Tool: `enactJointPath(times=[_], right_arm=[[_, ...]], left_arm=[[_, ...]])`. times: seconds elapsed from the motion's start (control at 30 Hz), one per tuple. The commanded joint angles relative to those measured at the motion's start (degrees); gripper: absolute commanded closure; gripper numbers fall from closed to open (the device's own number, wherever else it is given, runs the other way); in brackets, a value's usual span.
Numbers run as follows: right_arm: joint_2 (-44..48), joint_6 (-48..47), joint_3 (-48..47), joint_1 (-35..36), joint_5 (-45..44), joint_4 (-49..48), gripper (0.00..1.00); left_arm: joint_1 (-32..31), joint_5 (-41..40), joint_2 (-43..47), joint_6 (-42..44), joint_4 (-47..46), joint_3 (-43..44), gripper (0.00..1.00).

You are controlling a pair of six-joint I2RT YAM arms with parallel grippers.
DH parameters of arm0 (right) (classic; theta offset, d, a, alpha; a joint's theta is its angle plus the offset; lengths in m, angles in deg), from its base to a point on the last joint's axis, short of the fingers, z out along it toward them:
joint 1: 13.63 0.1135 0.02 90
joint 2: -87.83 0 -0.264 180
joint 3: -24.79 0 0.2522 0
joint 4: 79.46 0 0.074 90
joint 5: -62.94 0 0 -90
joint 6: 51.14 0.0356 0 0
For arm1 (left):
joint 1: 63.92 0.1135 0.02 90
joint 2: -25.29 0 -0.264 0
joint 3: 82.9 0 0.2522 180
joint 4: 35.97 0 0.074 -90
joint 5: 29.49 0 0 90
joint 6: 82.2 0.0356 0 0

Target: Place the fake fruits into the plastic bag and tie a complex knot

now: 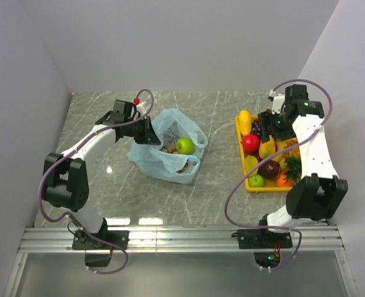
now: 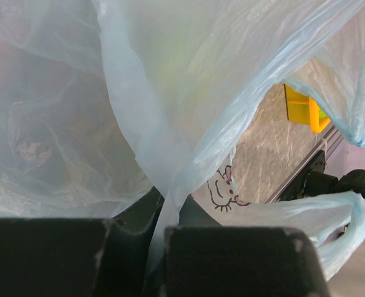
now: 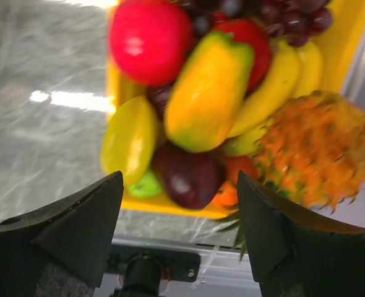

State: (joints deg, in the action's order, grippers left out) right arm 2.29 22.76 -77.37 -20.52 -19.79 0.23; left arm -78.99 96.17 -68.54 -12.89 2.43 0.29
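Plastic bag (image 1: 146, 156) rim pinched between left jaws (right jaws gaping).

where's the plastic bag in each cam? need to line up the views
Top external: plastic bag sits left of centre, mouth open, with a green apple inside.
Left wrist: it fills most of the frame, and a fold is pinched between the left fingers.
Right wrist: not in it.
Shared landmark: the yellow tray, seen in all three views.
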Motion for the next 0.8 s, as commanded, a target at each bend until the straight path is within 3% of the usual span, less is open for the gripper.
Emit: enactJointPath(times=[0.0,0.47,0.57,0.77], right_arm=[[-3.57,2.12,-0.10,0.04,-7.09,-7.12,0.20],[-16.06,3.18,-2.39,-1.27,-4.81,-6.34,0.20],[-17.03,3.44,-2.22,-2.07,-3.67,-5.73,0.25],[-16.51,3.79,-2.39,-3.21,-1.91,-4.68,0.43]], left_arm=[[0.04,-0.33,1.45,0.38,-1.09,1.50,0.97],[-0.05,-0.59,1.27,-0.23,-1.35,1.41,0.97],[0.04,-0.50,1.01,-0.14,-1.27,1.76,0.98],[0.04,-0.24,0.57,-0.14,-1.09,2.03,0.98]])
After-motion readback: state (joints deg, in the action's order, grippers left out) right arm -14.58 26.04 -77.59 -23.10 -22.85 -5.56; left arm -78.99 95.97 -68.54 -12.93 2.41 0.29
